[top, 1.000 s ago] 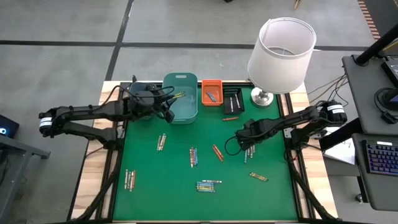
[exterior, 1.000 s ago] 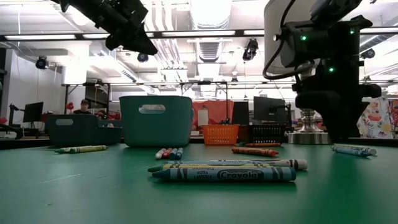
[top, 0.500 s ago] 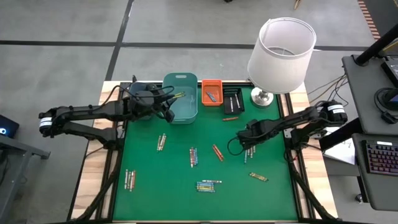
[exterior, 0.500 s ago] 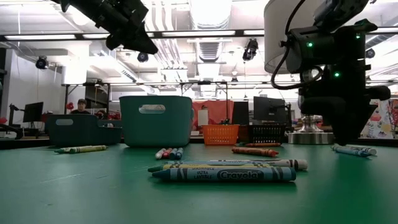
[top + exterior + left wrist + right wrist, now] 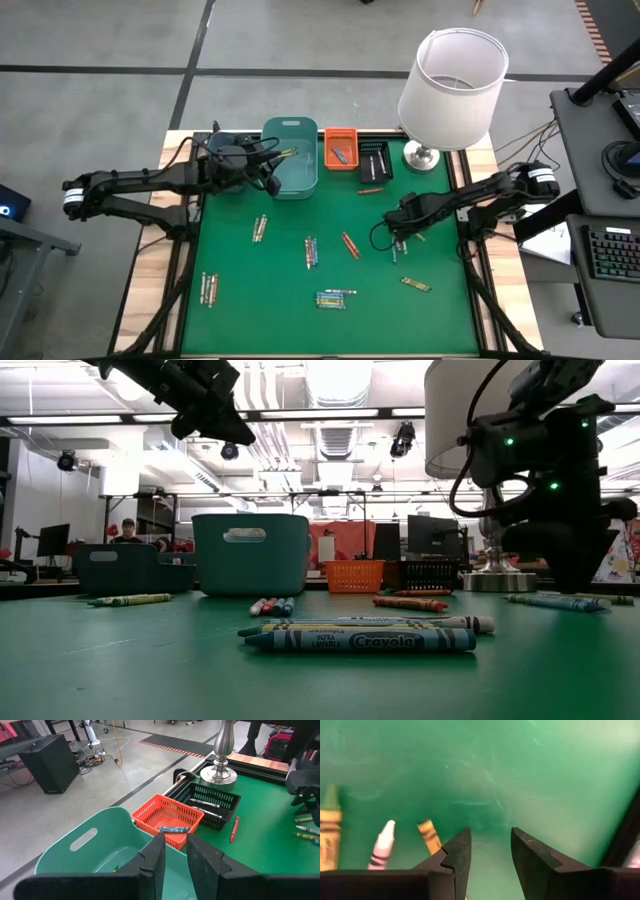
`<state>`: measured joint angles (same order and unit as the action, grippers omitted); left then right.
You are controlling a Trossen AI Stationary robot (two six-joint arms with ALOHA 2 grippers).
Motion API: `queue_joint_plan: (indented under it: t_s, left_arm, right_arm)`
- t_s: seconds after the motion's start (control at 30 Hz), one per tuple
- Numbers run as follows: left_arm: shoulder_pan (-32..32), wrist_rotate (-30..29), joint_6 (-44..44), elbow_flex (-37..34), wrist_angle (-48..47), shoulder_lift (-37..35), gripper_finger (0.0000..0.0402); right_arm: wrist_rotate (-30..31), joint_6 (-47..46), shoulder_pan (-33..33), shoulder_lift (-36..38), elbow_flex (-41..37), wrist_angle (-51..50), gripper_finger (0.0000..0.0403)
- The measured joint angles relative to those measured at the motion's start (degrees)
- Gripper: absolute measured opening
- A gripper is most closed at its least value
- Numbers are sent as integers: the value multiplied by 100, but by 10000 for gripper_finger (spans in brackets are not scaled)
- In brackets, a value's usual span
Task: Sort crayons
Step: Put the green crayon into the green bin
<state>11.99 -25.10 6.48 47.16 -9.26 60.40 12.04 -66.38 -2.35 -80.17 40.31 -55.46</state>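
**gearhead:** How do the crayons (image 5: 310, 252) handle? They lie scattered in little clumps over the green surface (image 5: 250, 320), one clump right under the right end effector (image 5: 487, 837).

**benchrat:** Probably light, stiff, waxy sticks in paper wrap. They're likely to roll or skid if nudged, and to snap if squeezed hard. Best bet is a grip across the middle of the wrapper, fingers square to the stick. The right end effector sits low over the surface, fingers apart, nothing between them. A yellow-orange crayon (image 5: 429, 836) lies just beside one finger, not in the gap.

**gearhead:** And the bins?

**benchrat:** The orange bin (image 5: 150, 812) has a blue crayon (image 5: 173, 828) in it, and the black bin (image 5: 227, 810) a few pale crayons (image 5: 205, 802). Something yellow-green shows low inside the teal bin (image 5: 75, 845). The left end effector (image 5: 175, 840) hangs over that teal bin, fingers narrowly parted, nothing visible in the gap. One red crayon (image 5: 233, 828) lies on the surface just beside the black bin.
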Motion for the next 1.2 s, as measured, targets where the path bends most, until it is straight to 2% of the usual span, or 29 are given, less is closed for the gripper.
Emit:
queue_joint_plan:
  t_s: [0.13,0.4,0.57,0.9,1.03,1.2]
  left_arm:
    - [0,0,2,0,15,1,61]
    - [-1,2,98,0,24,4,61]
    - [-2,4,140,0,24,4,61]
    - [-2,9,151,0,24,4,61]
    - [-6,13,153,0,26,4,61]
    - [-24,15,175,0,24,4,61]
  right_arm:
    - [-15,398,0,234,125,-109,129]
    - [-581,1191,-9,652,129,-82,133]
    - [-952,1571,-102,562,91,54,126]
    - [-947,1829,-203,18,-46,451,120]
    - [-874,1949,-205,-219,-46,470,97]
    - [-864,1919,-205,-262,-56,496,45]
